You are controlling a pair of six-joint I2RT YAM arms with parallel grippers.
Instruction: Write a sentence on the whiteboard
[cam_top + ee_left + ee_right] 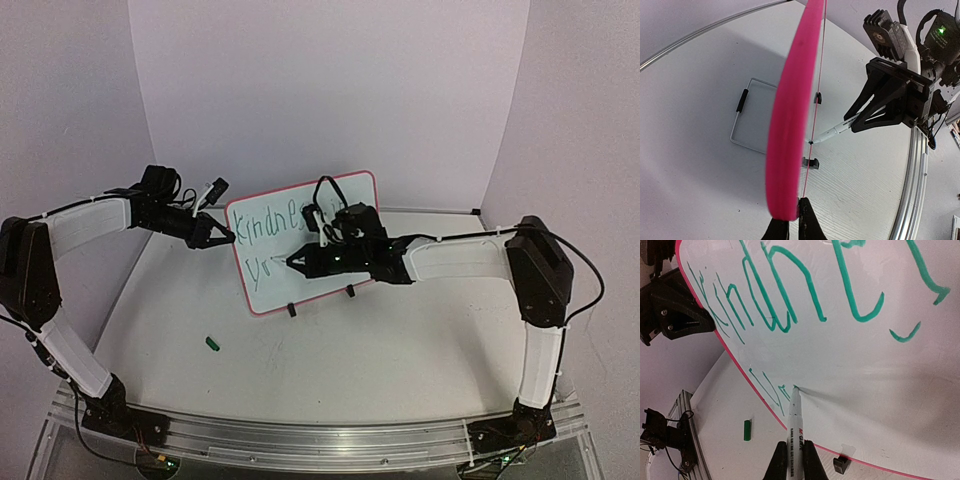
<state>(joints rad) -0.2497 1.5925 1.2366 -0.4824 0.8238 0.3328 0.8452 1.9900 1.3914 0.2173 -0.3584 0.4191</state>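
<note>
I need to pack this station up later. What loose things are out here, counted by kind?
whiteboard: 1
marker: 1
green cap: 1
wire frame behind the board: 1
Total: 4

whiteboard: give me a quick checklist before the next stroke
1. left tool clamped on whiteboard edge: ok
2. right tool shut on marker: ok
3. marker tip touching whiteboard at the second row: ok
4. bare space right of the tip: ok
5. first row of sentence finished: cannot tell, its end is hidden
6. cap lying away from both arms: ok
</note>
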